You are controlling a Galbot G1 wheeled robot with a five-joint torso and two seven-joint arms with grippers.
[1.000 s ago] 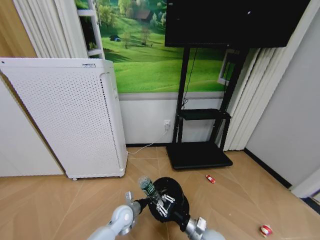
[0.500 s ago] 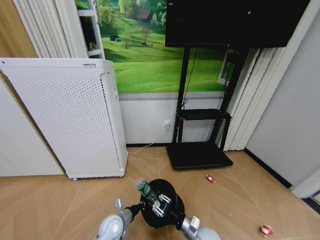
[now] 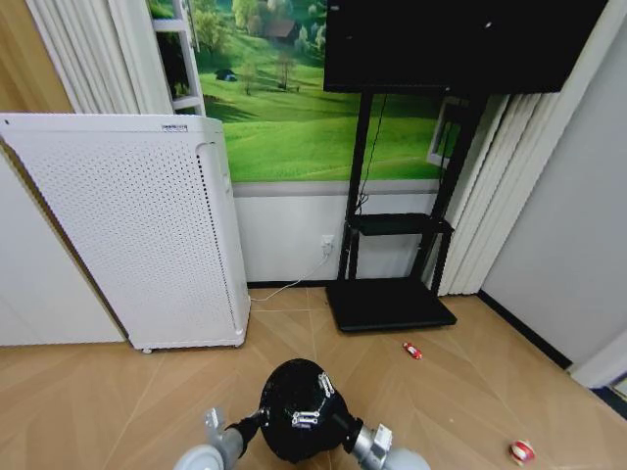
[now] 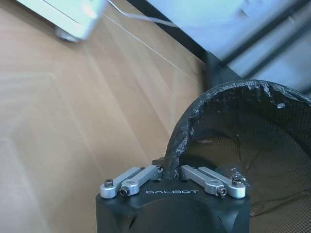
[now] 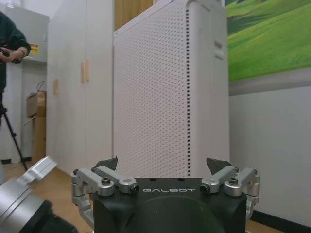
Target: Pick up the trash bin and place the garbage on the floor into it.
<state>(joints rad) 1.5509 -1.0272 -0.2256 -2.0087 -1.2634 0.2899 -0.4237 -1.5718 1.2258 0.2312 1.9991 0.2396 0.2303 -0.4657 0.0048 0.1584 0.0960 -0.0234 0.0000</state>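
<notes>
The trash bin [image 3: 290,431], a round black mesh basket with a black liner, hangs just above the floor [image 3: 118,401] at the bottom of the head view. My left gripper [image 3: 257,424] holds it by the near left rim. In the left wrist view the left gripper [image 4: 168,170] is shut on the crinkled liner edge of the trash bin [image 4: 252,145]. My right gripper [image 3: 312,401] sits over the bin's mouth. In the right wrist view the right gripper [image 5: 164,164] is open with nothing between its fingers. Two pieces of garbage lie to the right: a small red one [image 3: 412,351] and a red-and-white one [image 3: 521,451].
A tall white perforated appliance [image 3: 137,235] stands at the left against the wall. The black TV stand base [image 3: 390,304] lies straight ahead, with a white cable beside it. A grey wall and a dark skirting strip [image 3: 524,328] close off the right side.
The clear bottle held over the bin by my right gripper is no longer visible, and that gripper now stands open. Bin and both grippers have shifted slightly left and nearer.
</notes>
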